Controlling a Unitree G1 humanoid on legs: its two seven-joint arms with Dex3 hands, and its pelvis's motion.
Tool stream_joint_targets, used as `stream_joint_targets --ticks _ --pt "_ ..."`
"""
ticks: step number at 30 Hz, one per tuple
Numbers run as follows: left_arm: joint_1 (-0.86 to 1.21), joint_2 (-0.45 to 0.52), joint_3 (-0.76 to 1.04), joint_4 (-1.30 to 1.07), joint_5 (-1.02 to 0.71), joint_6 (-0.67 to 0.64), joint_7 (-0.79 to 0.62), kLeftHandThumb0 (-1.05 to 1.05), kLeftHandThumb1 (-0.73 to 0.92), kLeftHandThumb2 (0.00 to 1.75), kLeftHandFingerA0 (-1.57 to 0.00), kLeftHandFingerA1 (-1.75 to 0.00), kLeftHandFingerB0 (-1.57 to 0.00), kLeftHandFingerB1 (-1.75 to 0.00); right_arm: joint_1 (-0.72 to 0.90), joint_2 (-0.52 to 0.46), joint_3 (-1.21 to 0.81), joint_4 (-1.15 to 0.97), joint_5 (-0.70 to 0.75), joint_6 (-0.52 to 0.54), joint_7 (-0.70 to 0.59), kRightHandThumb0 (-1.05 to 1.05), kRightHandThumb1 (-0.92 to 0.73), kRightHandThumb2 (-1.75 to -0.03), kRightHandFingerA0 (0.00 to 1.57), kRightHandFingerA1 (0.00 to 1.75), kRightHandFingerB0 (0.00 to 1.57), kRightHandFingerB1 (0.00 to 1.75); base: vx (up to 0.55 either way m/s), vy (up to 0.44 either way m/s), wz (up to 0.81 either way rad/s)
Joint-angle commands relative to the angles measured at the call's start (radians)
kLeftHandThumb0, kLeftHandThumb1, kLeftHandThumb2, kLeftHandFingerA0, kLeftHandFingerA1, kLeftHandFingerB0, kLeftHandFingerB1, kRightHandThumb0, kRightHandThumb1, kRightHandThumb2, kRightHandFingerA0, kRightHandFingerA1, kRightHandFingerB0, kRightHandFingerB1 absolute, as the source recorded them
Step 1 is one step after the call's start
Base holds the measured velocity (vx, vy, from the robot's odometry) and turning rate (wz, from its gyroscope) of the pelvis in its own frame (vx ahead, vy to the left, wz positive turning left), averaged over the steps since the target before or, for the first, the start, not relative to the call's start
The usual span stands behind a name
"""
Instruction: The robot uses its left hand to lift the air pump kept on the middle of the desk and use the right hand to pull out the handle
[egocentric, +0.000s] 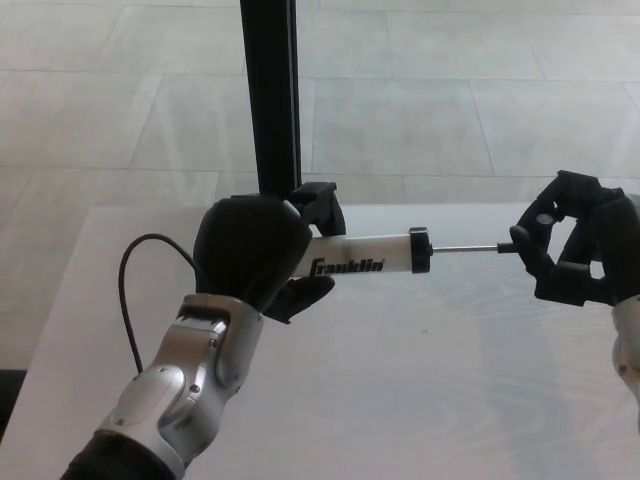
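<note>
left hand (250, 250) holds air pump (365, 255); right hand (575, 250) grips its handle (508, 246).

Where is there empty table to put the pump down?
Bare table lies in front, between the left hand and right hand, under the pump. Also bare by the far right edge. Crowded at left, with arm and cable.

A black upright post (270, 95) rises behind the white desk (400, 400), over grey floor tiles (450, 100)
</note>
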Motion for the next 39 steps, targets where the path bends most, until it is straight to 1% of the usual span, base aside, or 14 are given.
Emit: stream_joint_targets --ticks 1,2,3,19,21,23,24,25,26,27,28,29,30,39 --pt "0.027 0.046 0.016 -0.010 -0.005 -0.007 0.017 -0.26 0.46 1.18 -1.21 -1.41 -1.00 -1.28 0.024 -0.029 -0.026 0.007 0.009 -0.013 -0.003 -0.15 -0.51 -1.01 0.85 1.75 0.78 1.58 0.00 0.000 0.00" --pt "0.030 0.048 0.017 -0.011 -0.004 -0.008 0.020 -0.26 0.46 1.18 -1.21 -1.41 -1.00 -1.28 0.024 -0.029 -0.026 0.008 0.009 -0.013 -0.004 -0.15 -0.51 -1.01 0.85 1.75 0.78 1.58 0.00 0.000 0.00" --pt "0.038 0.058 0.012 -0.015 0.014 -0.004 0.045 -0.18 0.43 1.22 -0.92 -1.75 -0.74 -1.61 0.025 -0.033 -0.029 0.010 0.012 -0.017 -0.001 -0.15 -0.50 -1.01 0.86 1.75 0.79 1.58 0.00 0.000 0.00" --pt "0.126 0.139 0.029 -0.041 -0.015 -0.057 0.028 -0.18 0.45 1.21 -0.85 -1.75 -0.71 -1.51 0.021 -0.050 -0.041 0.021 0.013 -0.014 0.003 -0.15 -0.52 -0.95 0.83 1.75 0.77 1.58 0.00 0.000 0.00" --pt "0.130 0.139 0.030 -0.045 -0.019 -0.058 0.023 -0.17 0.47 1.17 -0.84 -1.75 -0.70 -1.50 0.022 -0.048 -0.042 0.020 0.011 -0.014 0.002 -0.11 -0.52 -0.94 0.99 1.74 0.73 1.49 0.00 0.000 0.00" --pt "0.130 0.137 0.029 -0.042 -0.016 -0.060 0.030 -0.18 0.47 1.17 -0.84 -1.75 -0.71 -1.50 0.021 -0.039 -0.049 0.018 0.026 -0.011 0.004 -0.15 -0.55 -0.91 0.81 1.75 0.75 1.56 0.00 0.000 0.00" --pt "0.133 0.134 0.030 -0.050 -0.018 -0.054 0.019 -0.20 0.49 1.11 -0.81 -1.72 -0.74 -1.54 0.022 -0.034 -0.054 0.022 0.035 -0.030 0.002 -0.10 -0.55 -0.95 0.86 1.69 0.68 1.45 0.00 0.000 0.00" --pt "0.129 0.130 0.026 -0.050 -0.013 -0.049 0.019 -0.17 0.47 1.18 -0.89 -1.75 -0.72 -1.50 0.024 -0.037 -0.052 0.019 0.052 -0.039 0.030 -0.25 -0.69 -0.66 0.77 1.51 0.61 0.70 0.00 0.000 0.00" --pt "0.128 0.130 0.027 -0.050 -0.014 -0.049 0.019 -0.17 0.47 1.18 -0.89 -1.75 -0.72 -1.50 0.020 -0.038 -0.052 0.021 0.051 -0.039 0.031 -0.25 -0.69 -0.66 0.77 1.51 0.61 0.70 0.00 0.000 0.00" --pt "0.127 0.129 0.023 -0.054 -0.009 -0.040 0.010 -0.17 0.49 1.14 -0.88 -1.75 -0.70 -1.50 0.023 -0.055 -0.038 0.019 0.048 -0.048 0.065 -0.38 -0.70 -0.61 0.80 1.14 0.36 0.48 0.00 0.000 0.00" --pt "0.125 0.125 0.018 -0.043 -0.002 -0.051 0.035 -0.20 0.45 1.18 -0.85 -1.75 -0.75 -1.55 0.027 -0.096 -0.008 0.022 0.055 -0.076 0.153 -0.66 -0.54 -0.88 0.15 0.59 0.00 0.14 0.00 0.000 0.00" --pt "0.124 0.122 0.014 -0.041 0.002 -0.048 0.037 -0.20 0.46 1.17 -0.86 -1.75 -0.74 -1.57 0.027 -0.111 0.005 0.013 0.056 -0.055 0.192 -0.97 -0.61 -0.90 0.00 0.13 0.00 0.02 0.00 0.000 0.00" --pt "0.123 0.120 0.011 -0.038 0.004 -0.052 0.043 -0.19 0.47 1.16 -0.87 -1.75 -0.75 -1.56 0.028 -0.122 0.016 0.008 0.051 -0.045 0.208 -0.85 -0.64 -0.77 0.00 0.00 0.00 0.00 0.00 0.000 0.00" --pt "0.121 0.113 -0.017 -0.039 0.029 0.006 -0.031 -0.25 0.47 1.23 -0.92 -1.75 -0.76 -1.50 0.012 -0.147 0.012 -0.019 0.099 0.065 0.302 -1.05 -0.75 -0.66 0.00 0.00 0.00 0.00 0.00 0.000 0.00"
